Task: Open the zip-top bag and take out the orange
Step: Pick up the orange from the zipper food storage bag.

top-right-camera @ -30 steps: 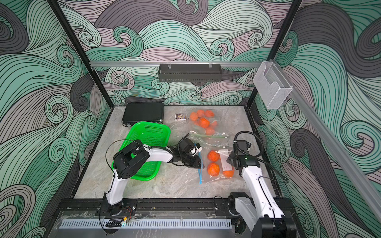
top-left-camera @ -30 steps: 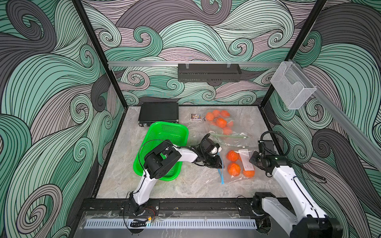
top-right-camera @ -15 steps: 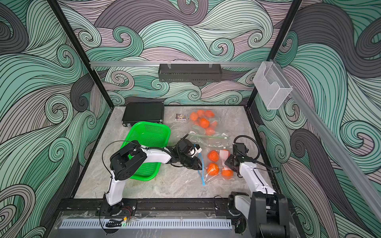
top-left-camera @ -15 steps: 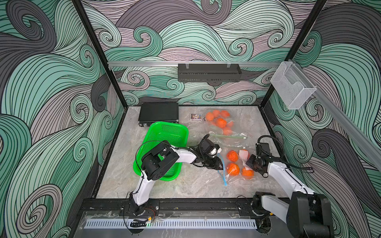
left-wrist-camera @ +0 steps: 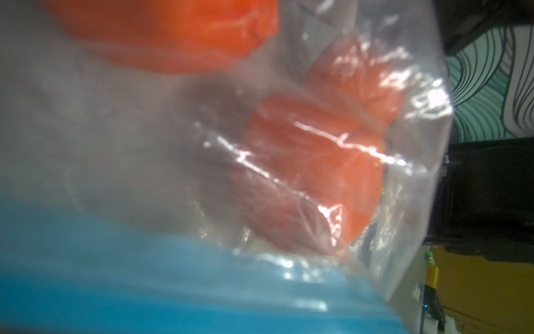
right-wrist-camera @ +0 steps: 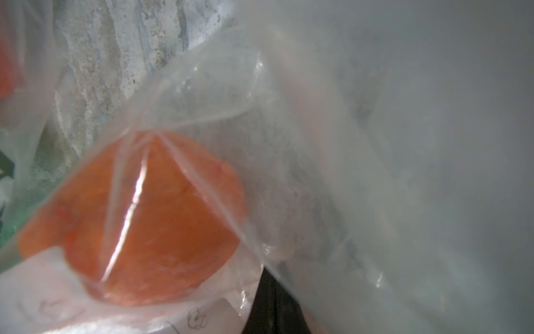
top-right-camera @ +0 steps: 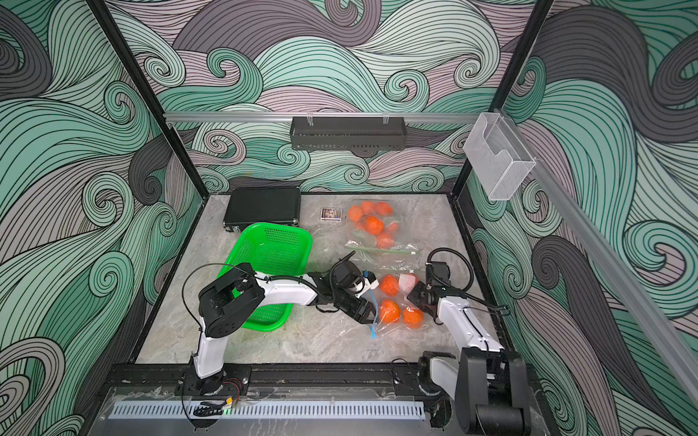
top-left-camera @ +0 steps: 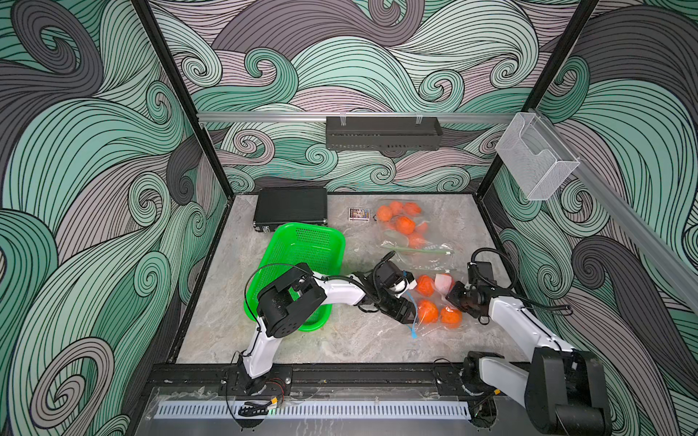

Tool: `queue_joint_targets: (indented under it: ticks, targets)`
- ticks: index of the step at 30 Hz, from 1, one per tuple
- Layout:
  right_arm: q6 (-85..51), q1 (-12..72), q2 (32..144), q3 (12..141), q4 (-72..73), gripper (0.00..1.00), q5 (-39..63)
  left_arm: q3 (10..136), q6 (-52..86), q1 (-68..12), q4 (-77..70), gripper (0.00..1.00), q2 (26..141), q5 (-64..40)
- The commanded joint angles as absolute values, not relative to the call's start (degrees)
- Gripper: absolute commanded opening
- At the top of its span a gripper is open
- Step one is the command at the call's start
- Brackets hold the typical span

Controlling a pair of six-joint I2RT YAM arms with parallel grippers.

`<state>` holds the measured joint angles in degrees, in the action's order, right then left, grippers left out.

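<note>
Marble tabletop (top-left-camera: pixel 332 339) inside swirl-papered walls; both your arms meet over its near right part. Beside the left arm sits the green basket (top-left-camera: pixel 287 231) with nothing visible in it. That is presumably the drop point, so keep it reachable. At the back lie the black case (top-left-camera: pixel 291 205) and a second bag (top-left-camera: pixel 404 230) of fruit, well apart from the work.

Your zip-top bag (top-left-camera: pixel 438 329) lies between the grippers, mouth toward the left arm and closed end toward the right: an anchor-and-pull arrangement. Three oranges (top-left-camera: pixel 428 311) show through the film, all inside; none is out yet.

Your right gripper (top-left-camera: pixel 455 298) has its jaws fully closed at the bag's closed end. Its dark fingertips show at the bottom of the right wrist view, and the film tents tight over an orange (right-wrist-camera: pixel 150 222). My judgement is that it pinches the bag to stop it sliding.

Your left gripper (top-left-camera: pixel 407 302) is at the blue zip strip (top-left-camera: pixel 414 322). The left wrist view shows that blue zip strip (left-wrist-camera: pixel 144 274) blurred and close. You cannot tell from these frames how wide its jaws stand or whether they hold the strip. Whether the seal is parted is also unclear.
</note>
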<state>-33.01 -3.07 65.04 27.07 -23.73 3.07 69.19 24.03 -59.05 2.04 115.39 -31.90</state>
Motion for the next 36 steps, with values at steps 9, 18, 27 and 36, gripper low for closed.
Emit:
queue_joint_targets:
  ticks: [9, 18, 27, 36]
  targets:
    - [-33.22, -2.7, 63.11, 25.07, -23.3, 0.0, 5.5, 75.23, 8.56, -63.43, 4.96, 0.77, 113.99, -22.44]
    - [-32.88, -2.7, 63.55, 24.96, -22.91, 0.01, 6.45, 80.79, 5.77, -63.85, 4.11, 0.8, 119.78, -21.62]
    - [-32.78, -2.64, 63.57, 24.82, -22.62, 0.01, 6.68, 85.49, 5.06, -65.12, 4.7, 0.8, 123.66, -24.65]
    - [-32.71, -2.63, 63.48, 24.83, -22.62, 0.01, 6.78, 87.2, 5.52, -65.46, 7.95, 0.65, 123.76, -24.87]
